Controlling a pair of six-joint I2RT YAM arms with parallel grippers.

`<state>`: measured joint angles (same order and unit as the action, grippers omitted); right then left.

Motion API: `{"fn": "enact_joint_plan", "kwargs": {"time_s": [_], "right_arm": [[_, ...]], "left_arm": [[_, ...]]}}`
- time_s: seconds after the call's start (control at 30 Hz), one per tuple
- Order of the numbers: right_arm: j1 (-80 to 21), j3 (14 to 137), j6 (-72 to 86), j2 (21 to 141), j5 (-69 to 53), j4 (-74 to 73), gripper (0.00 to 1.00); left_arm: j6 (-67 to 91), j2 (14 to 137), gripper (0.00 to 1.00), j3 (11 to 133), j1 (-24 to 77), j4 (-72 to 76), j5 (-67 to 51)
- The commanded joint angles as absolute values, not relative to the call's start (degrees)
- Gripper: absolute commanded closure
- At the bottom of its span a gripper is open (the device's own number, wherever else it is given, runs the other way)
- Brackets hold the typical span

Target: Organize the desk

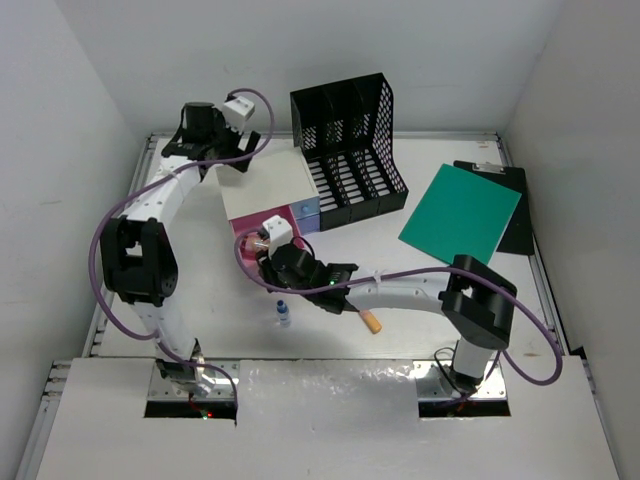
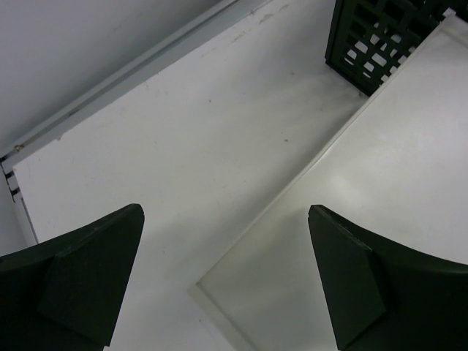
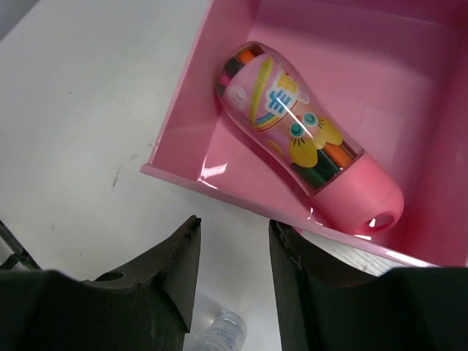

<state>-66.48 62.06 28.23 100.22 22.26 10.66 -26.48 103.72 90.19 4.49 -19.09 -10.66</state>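
The counter [image 1: 220, 320] lies under both arms. The drawer box [image 1: 268, 183] sits toward its far-left corner, and the box's pink drawer [image 3: 344, 58] is pulled out toward the near edge. The right end effector [image 3: 232, 227] hangs at that drawer's front lip, released, its jaws part-way apart with nothing between them. The drawer lies straight ahead of its fingertips. Inside rests a capsule-shaped pen case [image 3: 292, 139], its long axis aslant across the drawer floor and its pink cap toward the front wall. A small bottle [image 1: 284, 316] sits on bare counter just nearside of the drawer, showing beneath the right fingers, and an orange stick [image 1: 372, 322] lies beside the right forearm. The left end effector [image 2: 225, 212], spread wide and empty, hovers over the box's far side by the far-left corner. The right arm is therefore clearly nearer, and its next concern is probably the bottle or the drawer front.
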Motion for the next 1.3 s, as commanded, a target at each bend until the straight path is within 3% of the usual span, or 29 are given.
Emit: {"fn": "enact_joint_plan", "kwargs": {"time_s": [0.0, 0.47, 1.07, 1.27], "right_arm": [[-66.71, 64.34, 30.32, 100.98, 24.25, 13.80, 0.59], [-71.72, 65.21, 24.52, 101.34, 43.05, 11.87, 0.62], [-71.81, 64.68, 26.81, 105.03, 44.91, 14.85, 0.63], [-71.81, 63.29, 26.19, 105.47, 46.58, 18.54, 0.72]], "left_arm": [[-25.84, 101.25, 0.07, 89.03, 4.22, -15.73, -10.98], [-26.98, 100.72, 0.07, 84.99, 4.22, -12.92, -11.16], [-28.74, 100.46, 0.07, 84.20, 4.22, -13.09, -12.04], [-29.53, 100.72, 0.07, 84.11, 4.22, -13.62, -12.39]]}}
